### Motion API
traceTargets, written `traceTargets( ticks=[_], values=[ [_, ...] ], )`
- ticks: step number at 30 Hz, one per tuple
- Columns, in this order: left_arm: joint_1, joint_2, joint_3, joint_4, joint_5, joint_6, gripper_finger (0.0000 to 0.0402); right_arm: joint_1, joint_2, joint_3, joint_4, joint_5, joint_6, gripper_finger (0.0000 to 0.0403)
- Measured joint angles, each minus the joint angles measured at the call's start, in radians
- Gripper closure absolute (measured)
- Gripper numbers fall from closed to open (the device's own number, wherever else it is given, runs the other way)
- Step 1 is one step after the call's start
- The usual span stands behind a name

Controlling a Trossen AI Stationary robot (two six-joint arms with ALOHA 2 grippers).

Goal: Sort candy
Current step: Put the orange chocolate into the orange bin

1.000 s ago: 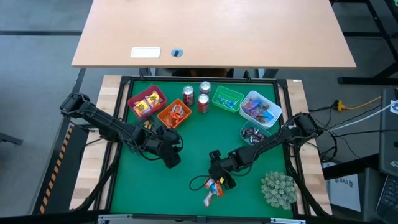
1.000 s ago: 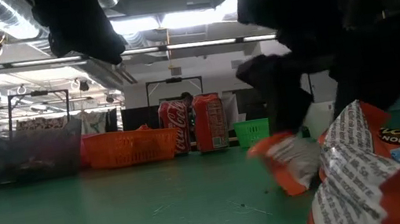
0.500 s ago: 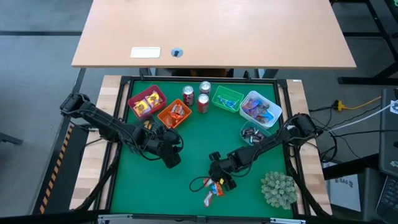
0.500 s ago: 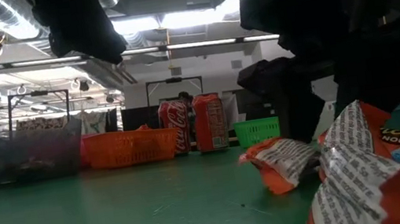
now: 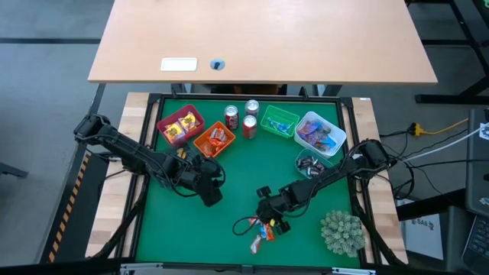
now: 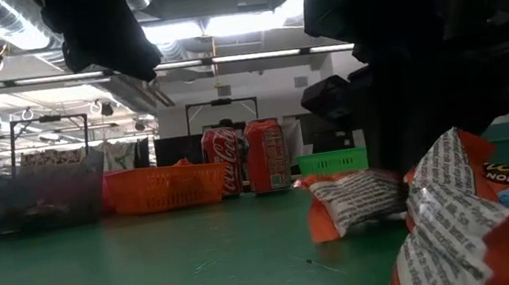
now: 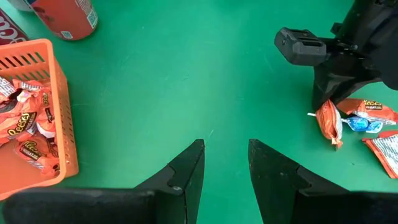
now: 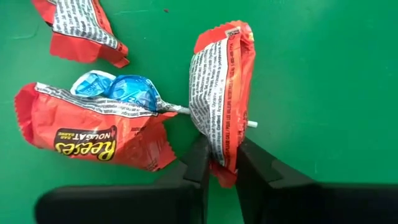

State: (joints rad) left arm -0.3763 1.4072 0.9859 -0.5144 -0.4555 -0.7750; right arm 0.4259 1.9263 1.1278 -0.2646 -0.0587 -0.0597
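An orange peanut-butter-cup wrapper (image 8: 221, 93) lay near the spiky plant ball (image 5: 341, 231), pinched at one end between the fingers of the right gripper (image 8: 219, 163). Beside it lay a blue lollipop (image 8: 127, 89) and two more orange wrappers (image 8: 93, 130). Farther from the plant ball, the left gripper (image 7: 225, 163) hovered by the orange basket (image 7: 59, 93), fingers parted and holding nothing.
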Motion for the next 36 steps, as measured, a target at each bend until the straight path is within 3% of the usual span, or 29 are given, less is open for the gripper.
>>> traceTargets(
  ticks=[7,17,21,25,36],
  values=[
    [0.000,0.000,0.000,0.025,0.000,0.000,0.0288,-0.002,-0.032,-0.004,-0.017,0.063,0.004,0.0376],
    [0.000,0.000,0.000,0.129,0.022,0.002,0.0288,-0.002,-0.044,-0.003,0.018,0.375,0.078,0.0375],
    [0.000,0.000,0.000,0.157,0.056,0.079,0.0288,-0.007,-0.045,-0.002,0.080,0.454,0.087,0.0374],
    [0.000,0.000,0.000,0.196,0.108,0.138,0.0288,-0.022,-0.046,-0.002,0.170,0.486,0.088,0.0374],
    [0.000,0.000,0.000,0.188,0.108,0.155,0.0288,-0.062,-0.047,-0.002,0.430,0.494,0.085,0.0373]
  ],
)
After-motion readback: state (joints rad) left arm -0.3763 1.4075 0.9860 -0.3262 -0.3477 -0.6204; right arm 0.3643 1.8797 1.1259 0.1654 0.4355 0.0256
